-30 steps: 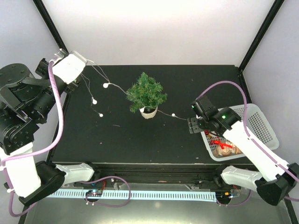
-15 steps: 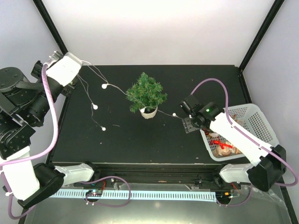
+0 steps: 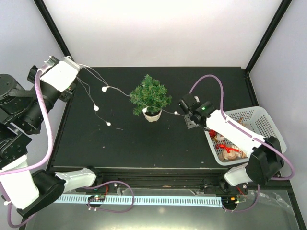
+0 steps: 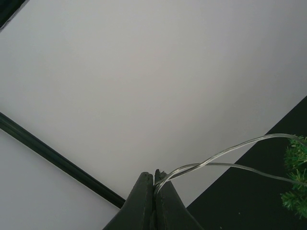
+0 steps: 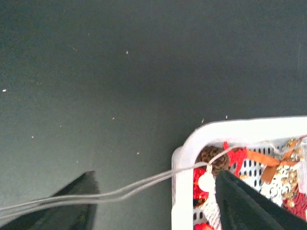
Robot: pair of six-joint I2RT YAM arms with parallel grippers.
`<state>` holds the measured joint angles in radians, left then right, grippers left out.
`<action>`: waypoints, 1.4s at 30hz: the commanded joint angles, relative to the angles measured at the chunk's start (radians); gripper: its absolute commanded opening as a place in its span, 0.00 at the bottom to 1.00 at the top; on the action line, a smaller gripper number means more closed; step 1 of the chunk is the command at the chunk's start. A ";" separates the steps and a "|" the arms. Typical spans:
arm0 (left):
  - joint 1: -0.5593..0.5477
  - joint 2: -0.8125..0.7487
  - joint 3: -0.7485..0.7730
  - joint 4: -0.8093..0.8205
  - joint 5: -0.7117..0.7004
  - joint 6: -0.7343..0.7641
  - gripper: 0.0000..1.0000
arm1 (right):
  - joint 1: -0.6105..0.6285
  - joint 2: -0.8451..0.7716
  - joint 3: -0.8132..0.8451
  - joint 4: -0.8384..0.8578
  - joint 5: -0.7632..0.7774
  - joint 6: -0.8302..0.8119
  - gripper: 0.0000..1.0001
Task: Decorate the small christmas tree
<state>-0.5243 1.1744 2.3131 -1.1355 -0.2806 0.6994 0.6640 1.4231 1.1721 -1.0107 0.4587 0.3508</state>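
Black table [image 3: 144, 143] bears small christmas tree [image 3: 150, 96]; white walls [image 3: 158, 33].

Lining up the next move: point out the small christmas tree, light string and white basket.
small christmas tree [image 3: 151, 95], top view, green branches
light string [image 3: 103, 88], top view, white bulb
white basket [image 3: 271, 125], top view, right mesh wall
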 commanded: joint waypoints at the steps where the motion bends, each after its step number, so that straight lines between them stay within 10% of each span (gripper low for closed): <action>1: 0.008 -0.016 0.002 0.005 0.008 -0.009 0.02 | -0.017 0.035 -0.004 0.101 0.042 0.005 0.63; 13: 0.008 -0.046 -0.013 0.008 0.011 -0.020 0.02 | -0.078 0.047 0.006 0.181 -0.010 0.014 0.01; 34: 0.015 -0.103 -0.032 0.008 0.026 -0.037 0.02 | -0.082 0.071 -0.022 0.242 0.096 0.053 0.50; 37: 0.019 -0.110 -0.033 0.003 0.036 -0.045 0.02 | -0.082 0.074 -0.032 0.278 0.070 0.049 0.46; 42: 0.028 -0.120 -0.038 -0.007 0.054 -0.061 0.02 | -0.084 0.022 -0.045 0.336 0.027 0.042 0.06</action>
<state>-0.5091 1.0660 2.2768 -1.1362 -0.2459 0.6685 0.5869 1.4864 1.1343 -0.7486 0.5014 0.3824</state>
